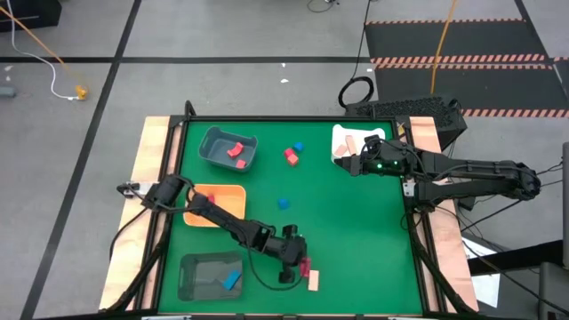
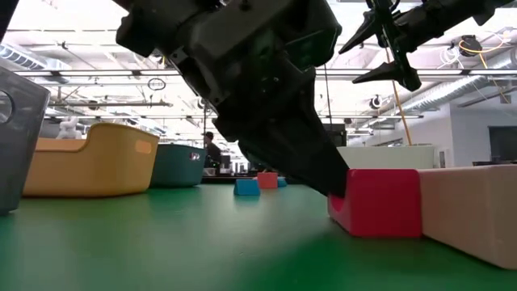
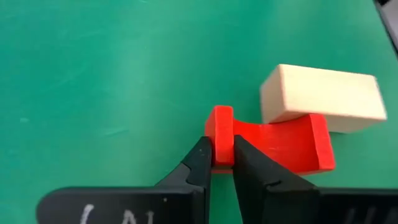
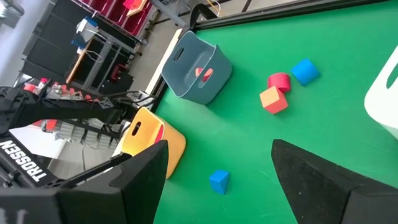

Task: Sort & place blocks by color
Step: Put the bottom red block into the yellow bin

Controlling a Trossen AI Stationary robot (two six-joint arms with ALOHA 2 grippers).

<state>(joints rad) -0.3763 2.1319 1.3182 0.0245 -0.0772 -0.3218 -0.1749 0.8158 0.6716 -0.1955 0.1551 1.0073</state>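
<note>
Green felt tabletop (image 1: 356,240), framed in pale wood, seen from above with two dark arms reaching in. On its left half, three trays: grey one (image 1: 213,142) toward the far edge holding two red blocks (image 1: 236,151); orange one (image 1: 227,200) at the left edge, part hidden by the left arm; clear dark one (image 1: 200,271) near the front corner holding a blue block (image 1: 233,280). White tray (image 1: 342,138) at the far right, with a pale block (image 1: 352,141) inside, partly hidden by the right arm.

Left tool (image 3: 222,163) low at the front centre, clenched on one upright end of a red U-shaped block (image 3: 273,144) resting on the felt. Touching that red piece, a tan block (image 3: 320,98), overlapping its near side.

Right tool (image 4: 217,168) raised over the white tray, released, fingers spread wide apart.

Loose on the felt, mid-table: a red-and-orange pair (image 1: 291,156) just beside a blue block (image 1: 299,147), and, well apart from them, a lone blue block (image 1: 284,204) nearer the centre.
</note>
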